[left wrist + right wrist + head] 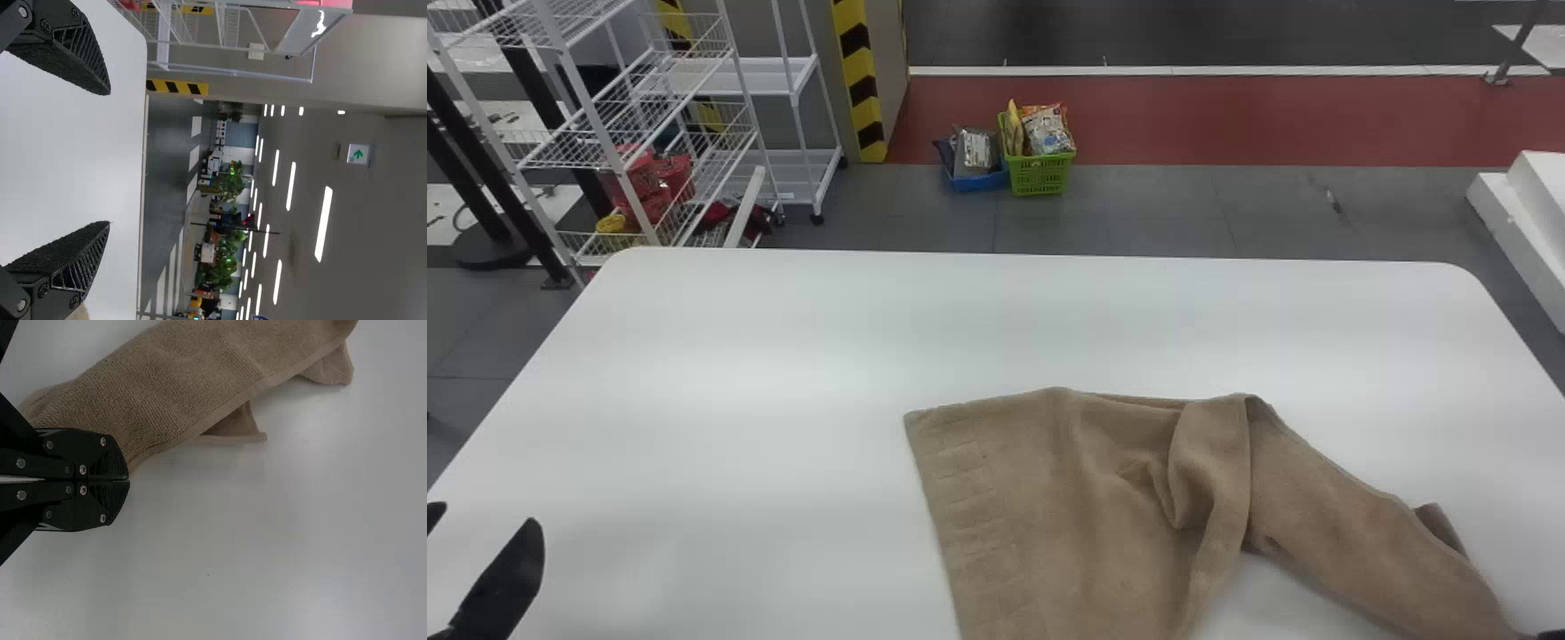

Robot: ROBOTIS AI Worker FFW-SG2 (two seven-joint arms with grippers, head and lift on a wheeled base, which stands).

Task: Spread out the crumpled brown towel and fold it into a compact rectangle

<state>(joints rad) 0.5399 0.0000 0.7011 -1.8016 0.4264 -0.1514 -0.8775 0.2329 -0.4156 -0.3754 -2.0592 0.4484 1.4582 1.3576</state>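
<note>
Left hand (485,516), head view: over the table's near left, fingers wide apart, holding nothing.
Right hand (1550,635), head view: at the near right, tip meeting the towel's end.
Towel (1040,498): on the table (738,356), between the hands; flatter toward the left hand, bunched in the middle, narrowing toward the right hand.
Wire rack (618,124): on the floor, beyond the table from the left hand.
Left hand (109,158), left wrist view: fingers spread, nothing between them.
Right hand (129,480), right wrist view: fingers together against the towel's edge; cannot tell whether cloth is pinched.

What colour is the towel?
The towel is plain brown, a sandy tan, seen best in the head view.
</note>
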